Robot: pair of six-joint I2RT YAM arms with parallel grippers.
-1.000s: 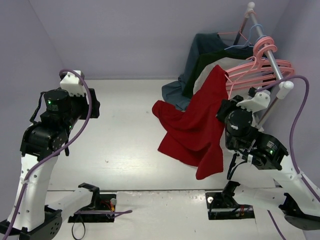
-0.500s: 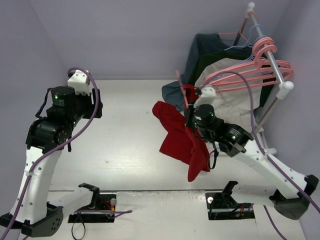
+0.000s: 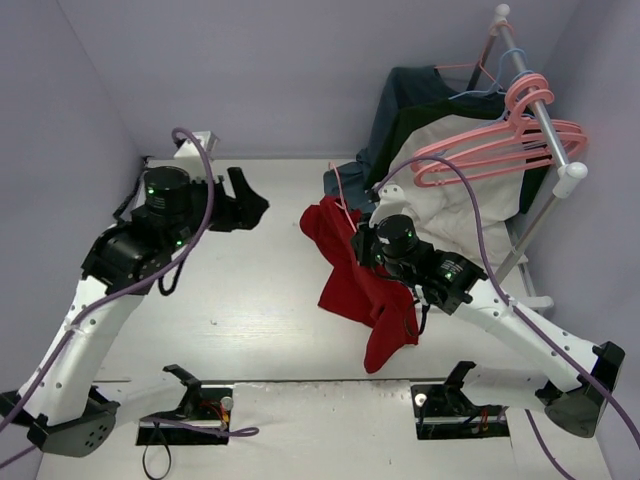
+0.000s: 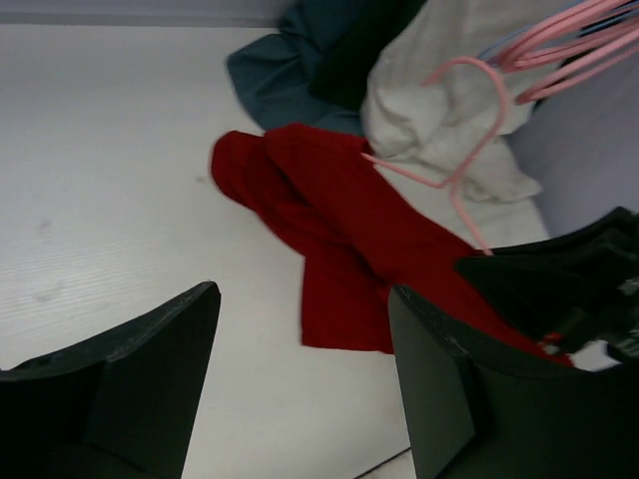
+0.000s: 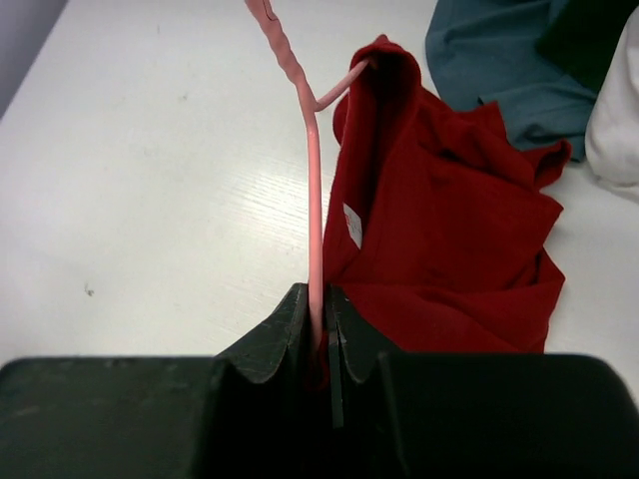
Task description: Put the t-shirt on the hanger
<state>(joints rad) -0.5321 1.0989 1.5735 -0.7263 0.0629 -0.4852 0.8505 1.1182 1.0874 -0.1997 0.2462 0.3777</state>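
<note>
My right gripper (image 5: 319,304) is shut on the shaft of the salmon-pink hanger (image 5: 313,180), with a bit of red cloth caught between the jaws beside it. The deep-red t-shirt (image 5: 449,220) hangs off the hanger's right side, its white label (image 5: 351,226) showing. One hanger arm runs into a fold at the shirt's top. From above, the right gripper (image 3: 368,243) holds the t-shirt (image 3: 350,285) bunched over the table's middle, its lower end trailing down. My left gripper (image 3: 252,205) is open, left of the shirt. In the left wrist view the left gripper (image 4: 305,379) frames the t-shirt (image 4: 339,220) and hanger hook (image 4: 494,100).
A metal rail (image 3: 535,95) at the back right carries several pink hangers (image 3: 500,145) and a thin blue one (image 3: 490,85). A dark blue-grey garment (image 3: 400,100) and a cream garment (image 3: 455,205) hang there, reaching the table behind the shirt.
The right arm swung left, away from the rail, carrying the hanger and t-shirt over the table. The left arm reached right toward the shirt, its jaws slightly wider.
</note>
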